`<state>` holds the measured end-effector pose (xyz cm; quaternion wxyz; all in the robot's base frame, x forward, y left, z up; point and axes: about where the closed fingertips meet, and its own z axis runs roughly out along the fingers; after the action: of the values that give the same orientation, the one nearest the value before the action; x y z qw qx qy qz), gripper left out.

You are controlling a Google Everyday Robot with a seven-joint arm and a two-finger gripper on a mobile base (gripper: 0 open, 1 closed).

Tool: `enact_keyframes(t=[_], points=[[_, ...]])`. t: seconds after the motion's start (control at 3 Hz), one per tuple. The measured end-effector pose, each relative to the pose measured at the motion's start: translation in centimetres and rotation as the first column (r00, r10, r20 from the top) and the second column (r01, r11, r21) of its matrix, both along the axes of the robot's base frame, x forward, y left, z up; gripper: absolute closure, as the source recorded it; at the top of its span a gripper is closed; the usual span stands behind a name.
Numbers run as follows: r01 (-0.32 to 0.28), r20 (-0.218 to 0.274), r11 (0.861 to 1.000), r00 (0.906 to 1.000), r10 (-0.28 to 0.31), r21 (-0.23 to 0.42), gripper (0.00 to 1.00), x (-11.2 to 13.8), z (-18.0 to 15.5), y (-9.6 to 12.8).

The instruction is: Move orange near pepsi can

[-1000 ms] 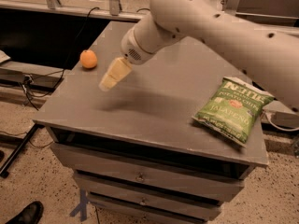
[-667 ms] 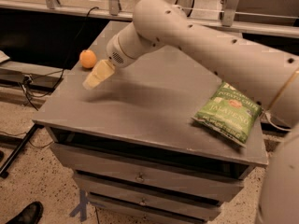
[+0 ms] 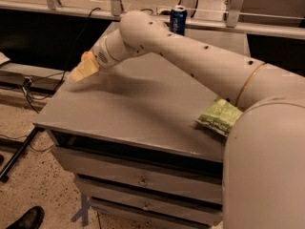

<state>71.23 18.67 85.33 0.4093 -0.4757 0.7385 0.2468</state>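
Note:
The orange (image 3: 87,56) lies near the table's left edge, and only its top shows behind the arm's wrist. My gripper (image 3: 80,72), pale yellow, reaches down at the orange and covers most of it. The pepsi can (image 3: 177,19) stands upright at the table's far edge, well to the right of the orange. The white arm stretches across the table from the right foreground.
A green chip bag (image 3: 220,117) lies near the table's right front corner, partly behind the arm. The grey table (image 3: 128,113) has drawers beneath. Cables lie on the floor at the left, and a shoe (image 3: 26,218) is at the bottom left.
The arm has swung left across the table, and the gripper has gone from just right of the orange to in front of it, now covering most of it. The pepsi can has come into view.

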Motion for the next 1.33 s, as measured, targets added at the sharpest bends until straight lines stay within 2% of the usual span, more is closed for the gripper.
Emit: enact_keyframes(t=[0.33,0.67,1.0,1.33], points=[[0.050,0.001,0.998,0.9988,-0.050,0.036,0.17,1.7,-0.3,0.8],[0.101,0.002,0.993,0.9948,-0.102,0.053,0.41,2.8,-0.8,0.2],[0.143,0.029,0.988,0.9890,-0.145,0.063,0.64,3.3,-0.3,-1.2],[0.197,0.084,0.978,0.9757,-0.202,0.068,0.87,3.3,1.9,-4.9]])
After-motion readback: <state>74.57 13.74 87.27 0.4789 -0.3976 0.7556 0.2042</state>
